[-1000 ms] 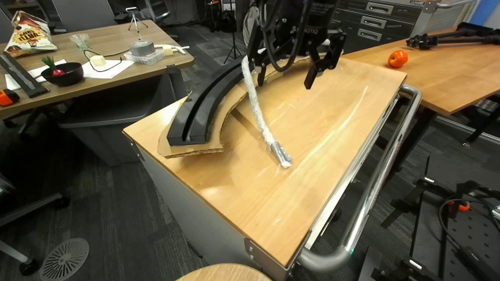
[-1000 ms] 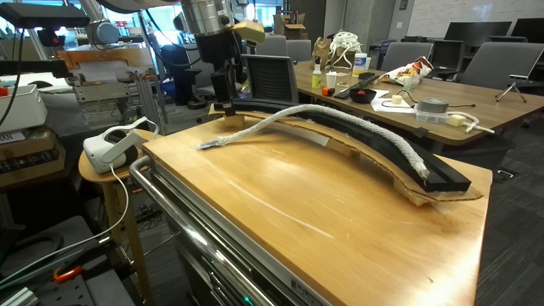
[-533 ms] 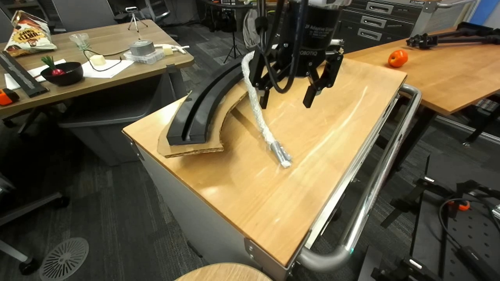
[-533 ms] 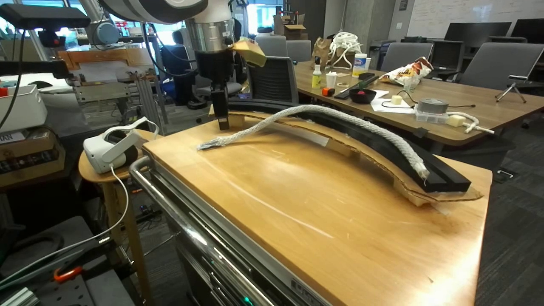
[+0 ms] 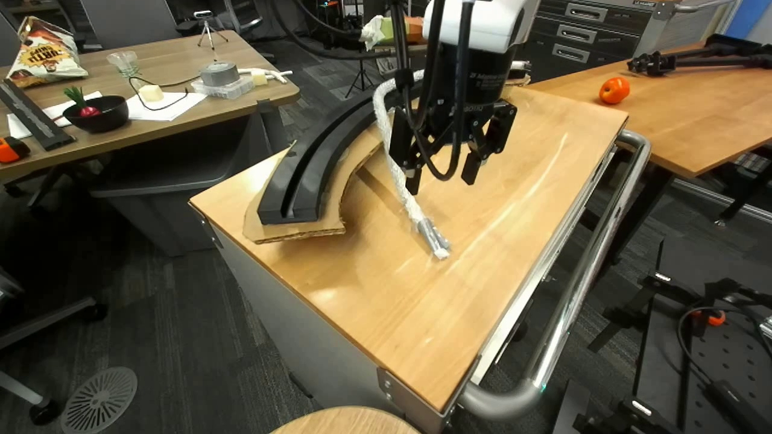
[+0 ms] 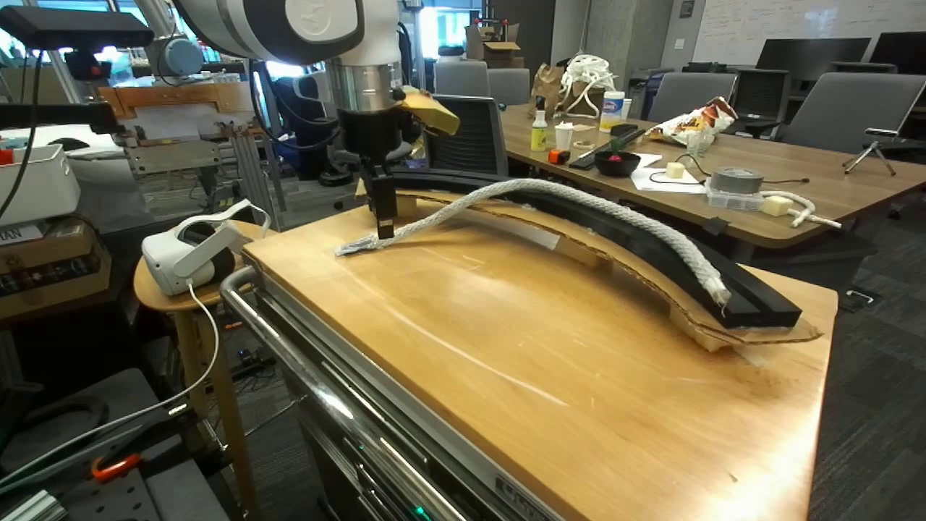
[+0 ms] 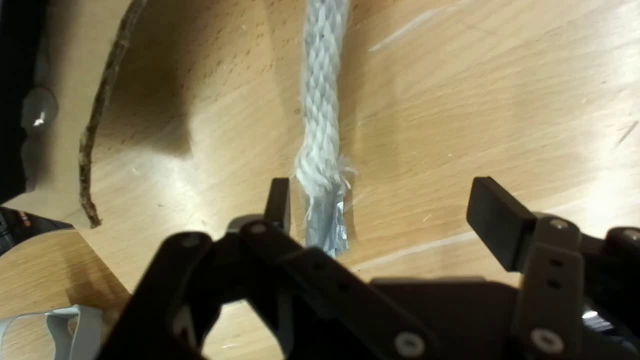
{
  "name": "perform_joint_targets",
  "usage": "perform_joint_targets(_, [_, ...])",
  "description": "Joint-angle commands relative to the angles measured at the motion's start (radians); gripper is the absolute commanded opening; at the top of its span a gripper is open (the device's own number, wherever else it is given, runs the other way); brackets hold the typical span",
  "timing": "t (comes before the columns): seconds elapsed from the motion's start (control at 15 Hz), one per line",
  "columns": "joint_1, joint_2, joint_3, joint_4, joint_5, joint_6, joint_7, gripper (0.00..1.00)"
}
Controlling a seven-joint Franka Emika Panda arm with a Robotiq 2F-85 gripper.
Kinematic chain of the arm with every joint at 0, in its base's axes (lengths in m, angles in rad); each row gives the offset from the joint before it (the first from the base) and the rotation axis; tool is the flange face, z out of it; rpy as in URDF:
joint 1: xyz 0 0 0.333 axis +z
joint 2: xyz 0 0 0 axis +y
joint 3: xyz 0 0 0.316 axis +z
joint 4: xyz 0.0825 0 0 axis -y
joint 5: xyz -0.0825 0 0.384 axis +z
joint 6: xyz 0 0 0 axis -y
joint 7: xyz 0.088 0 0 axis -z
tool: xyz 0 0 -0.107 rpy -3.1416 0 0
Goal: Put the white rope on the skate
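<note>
Long black arc-shaped skate (image 5: 317, 178): grooved lengthwise, lying on a tan corrugated cardboard sheet (image 5: 330, 222) cut to a curve.
Small pale blocks (image 6: 698, 331): under the cardboard sheet, on the light-wood tabletop (image 5: 392, 301).
Thick braided white rope (image 6: 532, 185): longer stretch overlaps the skate's inner side in an exterior view, resting on it or just above, can't tell which; remainder slopes down to the tabletop.
Silver-grey taped rope end (image 7: 327, 225): down on the tabletop in both exterior views.
Pale bare rope end (image 6: 718, 291): near the skate's blunt end.
Black two-finger pincer (image 7: 387, 212): fingers well apart, pointing down; taped end between them in the wrist view, closer to one finger; touching or not, can't tell.
White-and-black robot arm (image 6: 318, 22): above the tabletop, both exterior views.
Shiny chrome tube rail (image 5: 564, 307): along the tabletop's side.
White headset (image 6: 170, 260): on a round wooden stool (image 6: 152, 291).
Round red-orange fruit-like piece (image 5: 614, 90): on a separate wooden tabletop (image 5: 693, 120).
</note>
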Motion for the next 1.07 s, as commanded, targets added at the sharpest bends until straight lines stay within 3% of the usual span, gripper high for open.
perform_joint_targets(0.0, [-0.019,0.044,0.029,0.052,0.004,-0.033,-0.053,0.87])
perform_joint_targets(0.13, [-0.019,0.066,0.039,0.071,-0.004,-0.046,-0.055,0.86])
perform_joint_targets(0.4, [-0.022,0.113,0.056,0.117,-0.039,-0.081,-0.034,0.69])
perform_joint_targets(0.47, [-0.023,0.125,0.059,0.128,-0.047,-0.088,-0.032,0.70])
perform_joint_targets(0.67, [-0.026,0.156,0.064,0.155,-0.072,-0.109,-0.027,0.59])
perform_joint_targets(1.0, [-0.036,0.187,0.067,0.182,-0.108,-0.134,-0.014,0.15])
